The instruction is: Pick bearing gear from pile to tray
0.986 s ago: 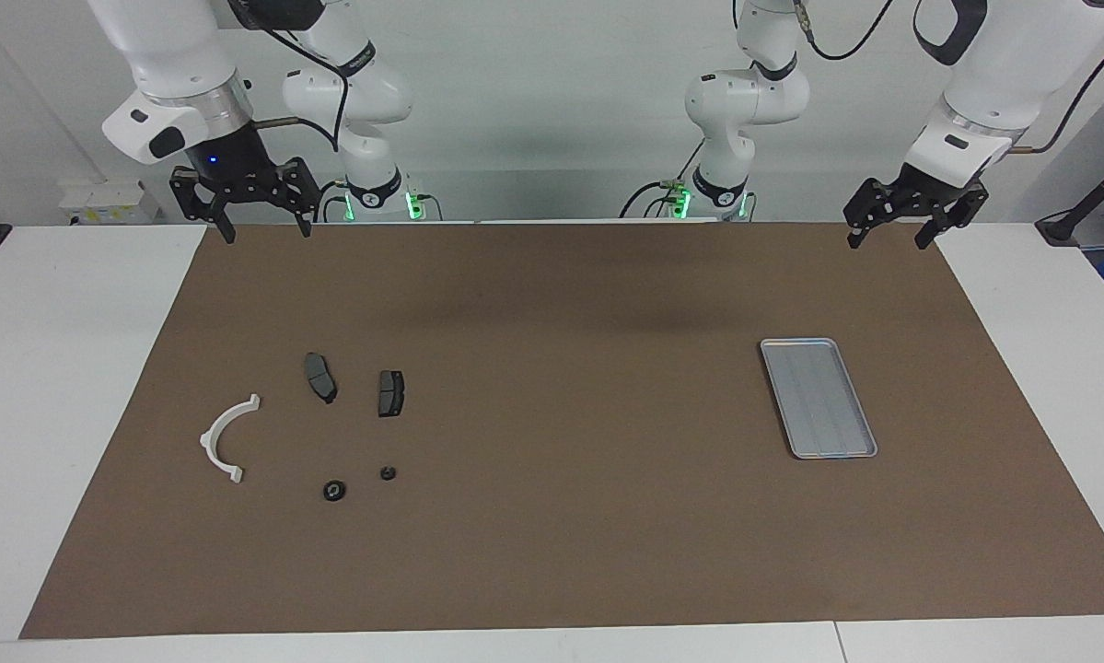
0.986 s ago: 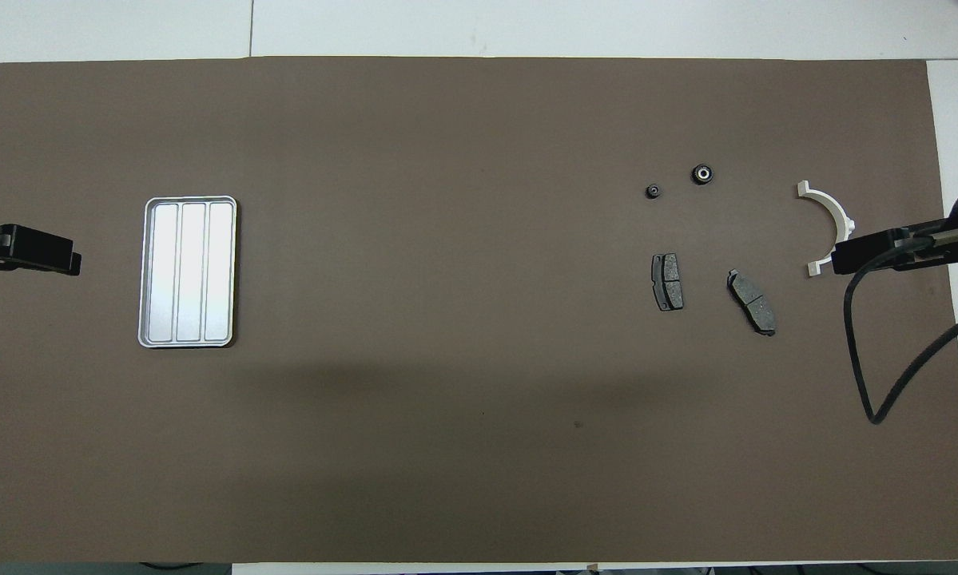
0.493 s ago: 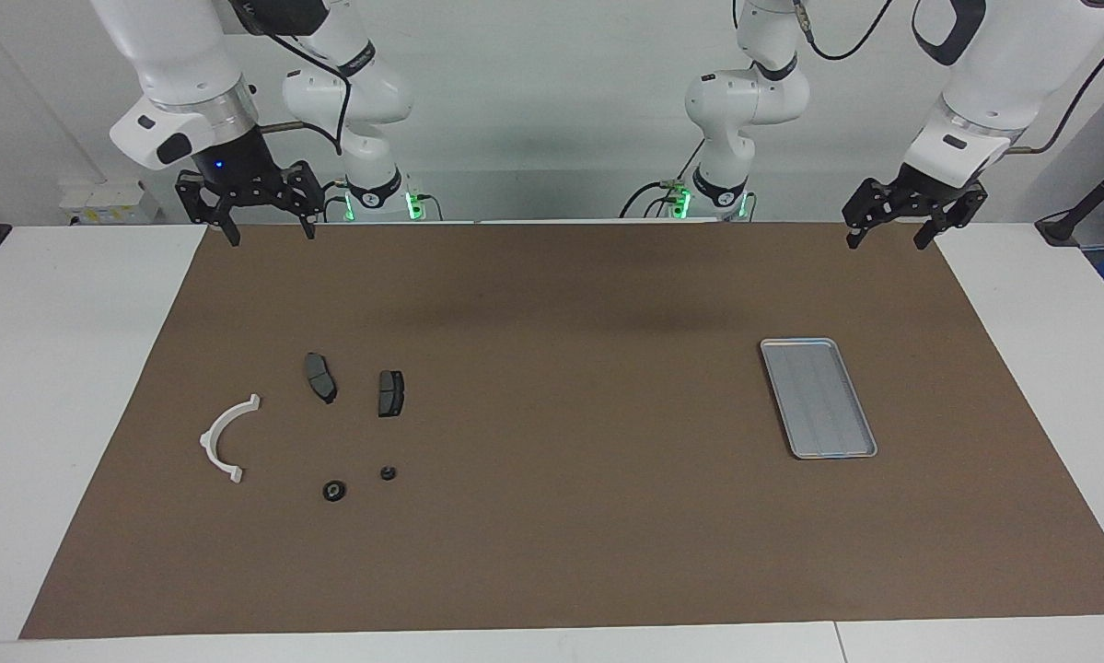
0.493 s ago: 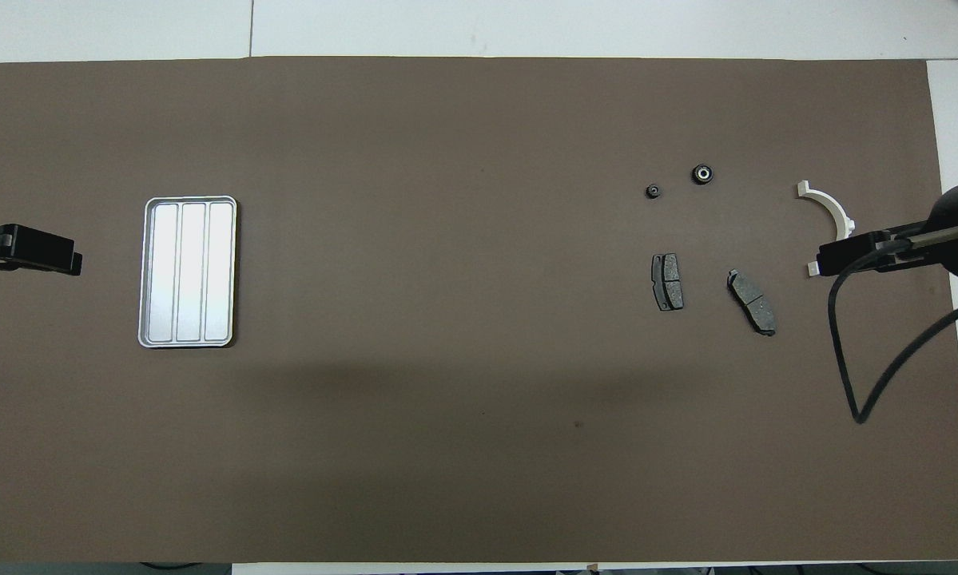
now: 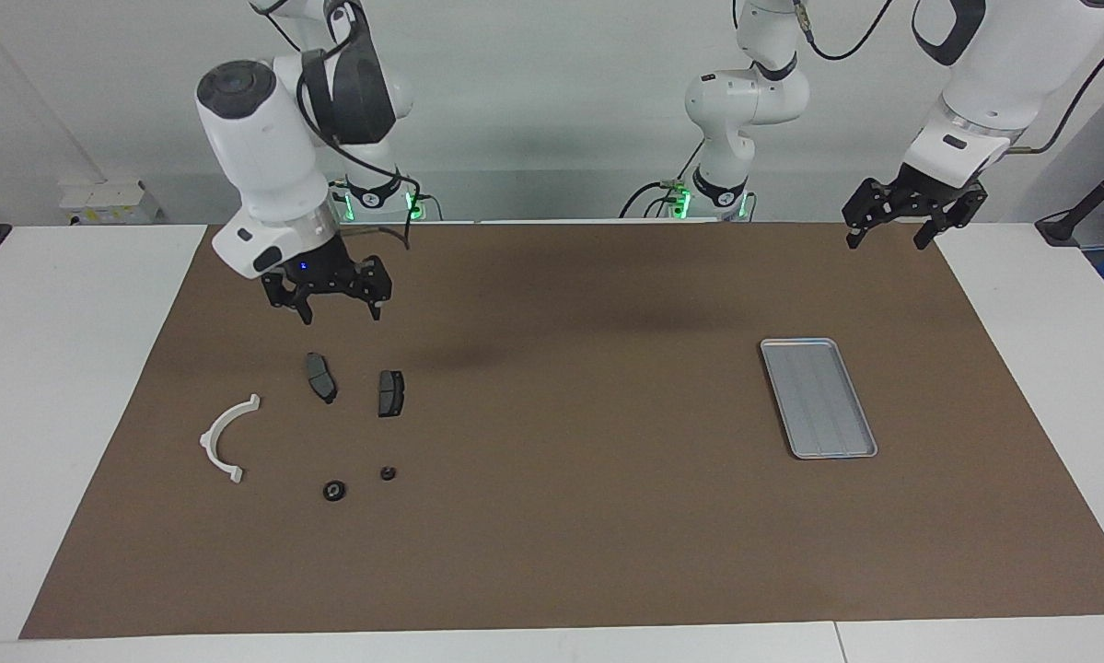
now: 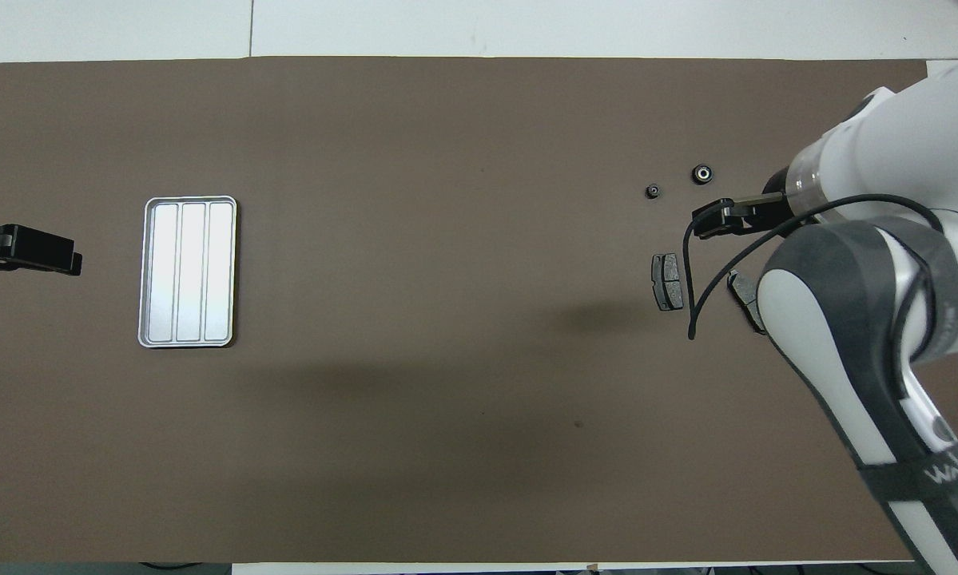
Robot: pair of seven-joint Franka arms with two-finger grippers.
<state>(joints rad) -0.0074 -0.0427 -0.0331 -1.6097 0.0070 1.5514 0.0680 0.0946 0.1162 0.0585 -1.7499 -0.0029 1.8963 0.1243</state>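
The pile sits on the brown mat toward the right arm's end of the bench, every part lying loose and untouched. Two tiny black round pieces mark its farthest edge from the robots: the larger bearing gear and, just beside it, a smaller black round piece. Nearer to the robots lie two dark grey pads, one pad tilted and the second pad close by it toward the middle of the bench. A white half-ring bracket curves at the outer edge of the group, apart from the rest. Up above, the right claw hangs in the air over the mat, between the two pads and the two round pieces, jaws spread wide and empty, fingertips pointing down. In the overhead view the right arm covers part of the tilted pad and all of the bracket. Well apart, toward the left arm's end of the bench, lies the tray, flat on the mat with its ribs running lengthwise and nothing in it. The left claw waits raised over the middle of the mat's edge at that end, released as well, gripping nothing.
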